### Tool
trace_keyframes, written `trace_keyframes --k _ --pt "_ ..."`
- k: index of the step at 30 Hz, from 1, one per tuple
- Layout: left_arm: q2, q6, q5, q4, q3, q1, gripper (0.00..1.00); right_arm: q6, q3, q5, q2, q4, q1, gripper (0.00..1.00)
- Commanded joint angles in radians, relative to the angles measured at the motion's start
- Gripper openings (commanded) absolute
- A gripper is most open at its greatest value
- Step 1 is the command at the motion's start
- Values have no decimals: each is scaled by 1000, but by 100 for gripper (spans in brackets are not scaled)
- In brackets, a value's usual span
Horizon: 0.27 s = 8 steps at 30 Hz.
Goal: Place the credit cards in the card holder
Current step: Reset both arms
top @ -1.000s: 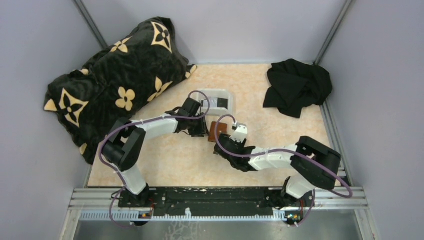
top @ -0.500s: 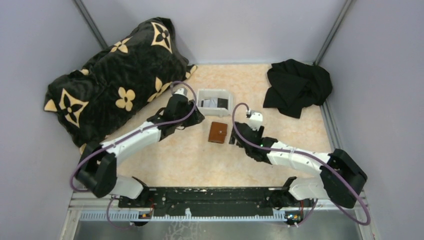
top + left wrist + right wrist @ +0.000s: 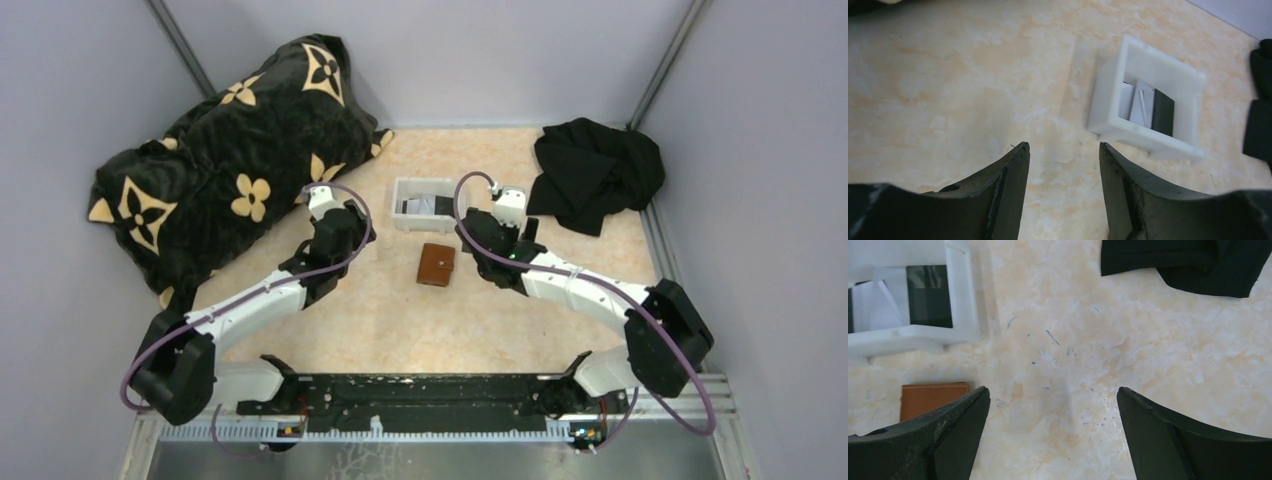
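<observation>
Marbled peach tabletop [image 3: 380,320], lilac-grey walls [image 3: 480,50] all round; left gripper [image 3: 1063,147] about half open and right gripper [image 3: 1053,392] spread wide, both empty, card holder [image 3: 436,264] lying closed.

You are looking at a desk [image 3: 400,320] with a mottled cream-and-peach marbled top. At its far left a big black cushion [image 3: 230,150] with gold flower patterns lies across the corner and hangs past the desk's left edge. At the far right lies a crumpled black cloth [image 3: 595,170]. Toward the far side, near the middle, a white plastic tray [image 3: 400,200] sits flat. Just on its near side, not touching it, the reddish-brown card holder [image 3: 436,265] lies closed. Between tray and cloth you can make out a few tiny blue flecks [image 3: 1048,335] on the surface.
</observation>
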Motion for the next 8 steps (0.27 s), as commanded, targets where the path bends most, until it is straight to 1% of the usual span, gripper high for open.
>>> trace_keyframes --k 1,5,8 --pt "53 40 -137 48 21 5 62 -49 25 74 13 -1 -3 99" --pt "76 41 -154 67 17 7 64 -109 7 99 -5 47 -7 97" --pt "87 36 -157 78 15 8 65 -131 -21 99 -53 114 -9 99"
